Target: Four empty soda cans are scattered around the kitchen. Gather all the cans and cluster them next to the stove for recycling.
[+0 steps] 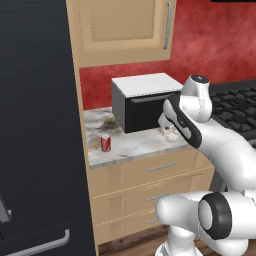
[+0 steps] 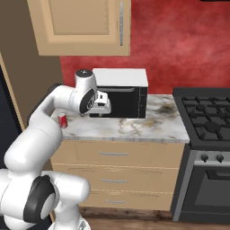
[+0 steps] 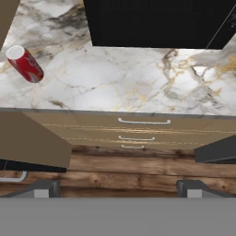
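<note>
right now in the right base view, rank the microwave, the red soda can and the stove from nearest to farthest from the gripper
1. The microwave: right behind the open gripper, which hangs in front of its left door.
2. The red soda can: on the counter's left end, to the gripper's left and lower.
3. The stove: far right, past the counter's end.

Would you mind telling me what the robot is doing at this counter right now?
The arm is held over the marble counter in front of the microwave, its gripper empty with the jaws open. One red soda can stands upright on the counter's left part, next to the tall dark cabinet; nothing touches it. The stove sits at the counter's right end, with no can beside it yet, so the gathering has not visibly started here.
</note>
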Robot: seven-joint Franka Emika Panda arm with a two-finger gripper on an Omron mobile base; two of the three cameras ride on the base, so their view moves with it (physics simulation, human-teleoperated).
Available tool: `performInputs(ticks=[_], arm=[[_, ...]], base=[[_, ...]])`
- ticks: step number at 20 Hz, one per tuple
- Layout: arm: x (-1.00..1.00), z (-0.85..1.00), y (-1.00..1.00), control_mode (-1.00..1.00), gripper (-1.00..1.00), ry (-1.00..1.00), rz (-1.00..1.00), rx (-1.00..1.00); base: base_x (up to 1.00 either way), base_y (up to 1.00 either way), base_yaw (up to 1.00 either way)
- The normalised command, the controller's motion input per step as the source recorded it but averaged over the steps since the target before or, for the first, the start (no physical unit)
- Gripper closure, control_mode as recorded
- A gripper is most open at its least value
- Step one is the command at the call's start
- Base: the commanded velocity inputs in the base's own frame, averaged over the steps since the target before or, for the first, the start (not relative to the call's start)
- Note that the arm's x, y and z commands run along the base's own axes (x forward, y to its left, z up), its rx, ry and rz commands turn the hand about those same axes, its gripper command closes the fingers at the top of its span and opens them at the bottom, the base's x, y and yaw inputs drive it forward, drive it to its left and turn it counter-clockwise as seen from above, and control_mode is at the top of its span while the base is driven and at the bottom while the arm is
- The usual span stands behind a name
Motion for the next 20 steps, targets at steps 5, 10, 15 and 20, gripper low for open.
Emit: performInputs(ticks=[5,10,15,20], arm=[[-0.10,0.00,0.22,-1.00,-1.00,-0.03,0.08,0.00],[-0.05,0.00,0.33,-1.00,-1.00,0.00,0.13,0.00],[0.05,0.00,0.33,-1.00,-1.00,0.06,0.14,0.00],[0.12,0.00,0.36,-1.00,-1.00,0.15,0.13,0.00]], base=[[0.00,0.00,0.00],[0.00,0.00,0.00],[0.00,0.00,0.00],[0.00,0.00,0.00]])
